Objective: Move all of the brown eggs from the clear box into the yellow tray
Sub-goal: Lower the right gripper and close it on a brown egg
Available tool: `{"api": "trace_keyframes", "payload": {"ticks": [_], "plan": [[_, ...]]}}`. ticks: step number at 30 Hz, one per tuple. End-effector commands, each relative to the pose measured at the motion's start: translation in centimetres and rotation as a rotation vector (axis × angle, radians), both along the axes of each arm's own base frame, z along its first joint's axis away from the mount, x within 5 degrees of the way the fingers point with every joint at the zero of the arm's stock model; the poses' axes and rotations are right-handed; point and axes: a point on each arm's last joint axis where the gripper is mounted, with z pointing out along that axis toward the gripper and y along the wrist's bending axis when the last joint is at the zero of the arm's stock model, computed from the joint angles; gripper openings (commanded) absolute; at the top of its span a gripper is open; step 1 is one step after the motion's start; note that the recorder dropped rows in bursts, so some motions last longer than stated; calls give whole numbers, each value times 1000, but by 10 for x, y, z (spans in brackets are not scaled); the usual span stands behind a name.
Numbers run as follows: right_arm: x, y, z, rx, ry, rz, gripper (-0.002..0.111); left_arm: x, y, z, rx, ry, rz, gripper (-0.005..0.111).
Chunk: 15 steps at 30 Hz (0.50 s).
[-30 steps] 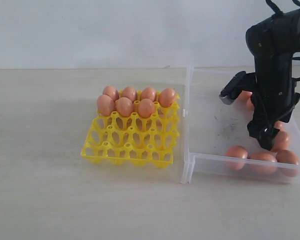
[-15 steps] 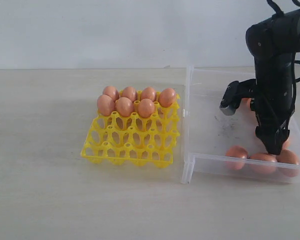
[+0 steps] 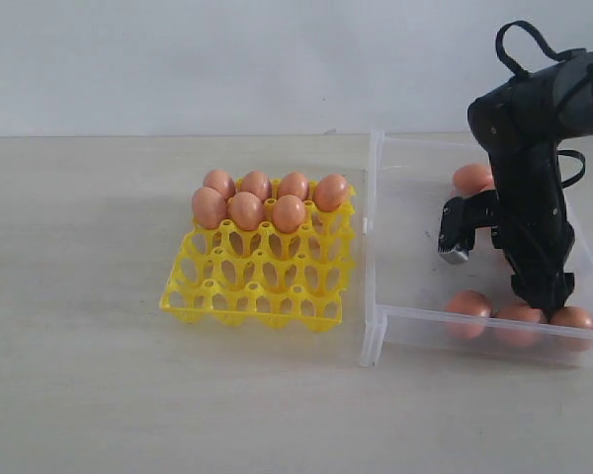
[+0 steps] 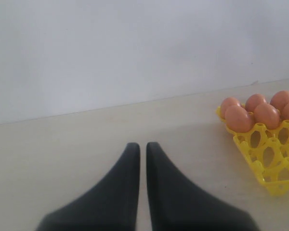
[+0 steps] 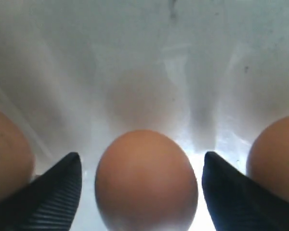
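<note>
Right gripper (image 5: 140, 161) spread open, one brown egg (image 5: 145, 183) between its jaws, gaps either side; left gripper (image 4: 142, 147) pressed closed, empty.

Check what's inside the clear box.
Three brown eggs along the near wall, a fourth by the far wall, the right gripper open around another behind the near row. The arm hides the rest.
</note>
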Motion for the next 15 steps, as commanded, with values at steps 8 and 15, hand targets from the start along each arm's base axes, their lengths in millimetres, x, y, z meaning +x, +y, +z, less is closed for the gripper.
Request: {"api": "trace_keyframes", "payload": {"ticks": [8, 15], "plan": [[14, 12, -4, 179, -238, -301, 0, 0, 0, -1, -7, 1, -5, 4], [34, 48, -2, 663, -463, -629, 0, 0, 0, -1, -7, 1, -5, 4]]}}
